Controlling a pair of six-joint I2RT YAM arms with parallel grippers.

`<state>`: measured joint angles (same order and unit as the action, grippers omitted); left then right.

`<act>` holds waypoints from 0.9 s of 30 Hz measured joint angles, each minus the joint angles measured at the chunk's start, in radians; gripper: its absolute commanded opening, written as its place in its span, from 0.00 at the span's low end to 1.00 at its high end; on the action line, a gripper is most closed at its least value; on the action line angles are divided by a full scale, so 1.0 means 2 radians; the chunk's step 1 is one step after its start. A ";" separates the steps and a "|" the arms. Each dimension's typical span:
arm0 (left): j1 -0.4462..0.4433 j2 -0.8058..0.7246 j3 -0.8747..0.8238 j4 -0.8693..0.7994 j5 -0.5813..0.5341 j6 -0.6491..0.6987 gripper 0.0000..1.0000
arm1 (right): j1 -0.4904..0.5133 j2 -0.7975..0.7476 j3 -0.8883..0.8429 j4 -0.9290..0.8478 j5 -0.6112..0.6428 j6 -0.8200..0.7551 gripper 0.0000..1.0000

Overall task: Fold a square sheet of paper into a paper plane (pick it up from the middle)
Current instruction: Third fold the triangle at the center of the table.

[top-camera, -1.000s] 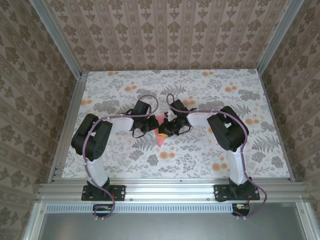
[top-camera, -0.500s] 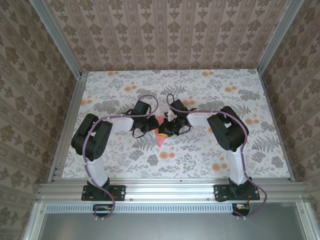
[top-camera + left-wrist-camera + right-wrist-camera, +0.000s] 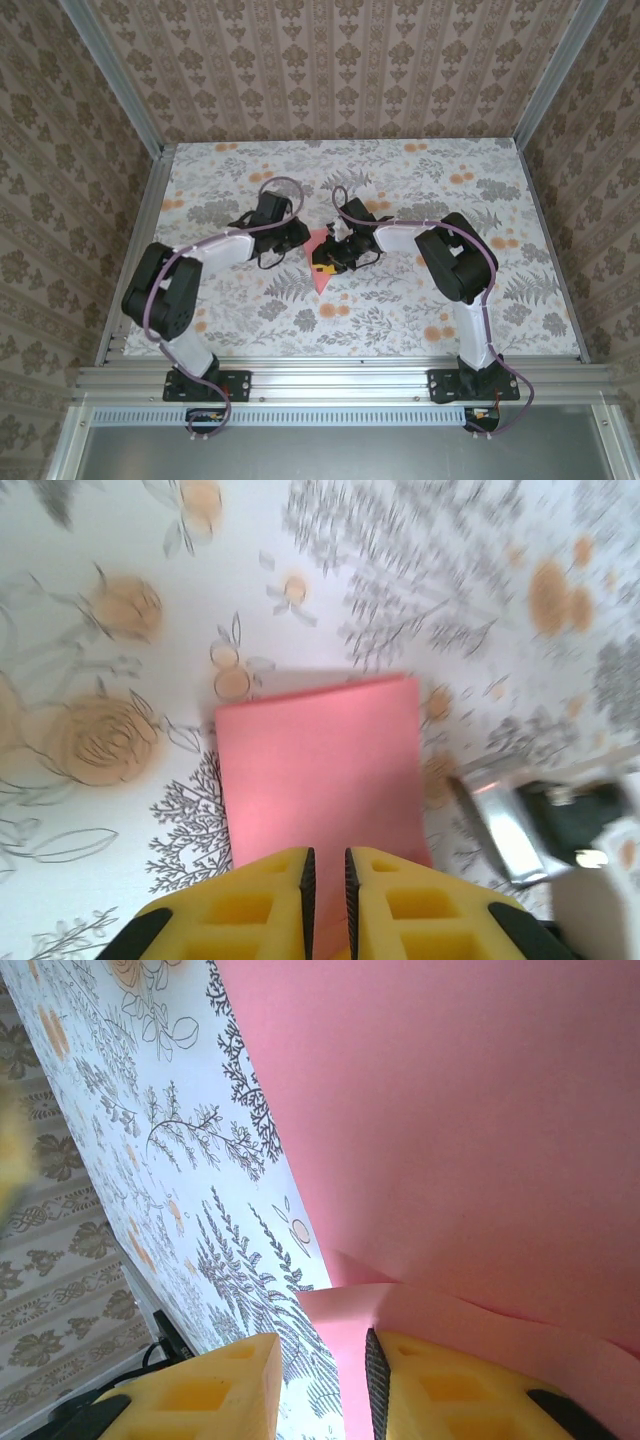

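The sheet of paper (image 3: 320,770) looks matt and smooth; the left tool (image 3: 327,860) seems moulded yellow plastic.

The paper (image 3: 318,262) is thin, plain pink-red and partly folded. From above it is a narrow shape tapering to a point toward the near edge, lying about the middle of the table (image 3: 400,320). The left wrist view shows a flat face with two sharp far corners. The right wrist view shows one layer overlapping the broad sheet.
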<state>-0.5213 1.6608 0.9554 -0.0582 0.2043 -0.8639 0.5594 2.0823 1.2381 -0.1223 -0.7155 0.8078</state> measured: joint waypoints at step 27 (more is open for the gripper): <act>-0.040 0.025 -0.067 0.015 0.052 -0.005 0.03 | 0.001 0.001 0.001 -0.017 0.032 -0.014 0.00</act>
<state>-0.6010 1.7107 0.8207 -0.0288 0.3080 -0.8745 0.5613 2.0846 1.2400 -0.1566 -0.6506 0.7807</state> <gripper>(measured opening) 0.055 0.048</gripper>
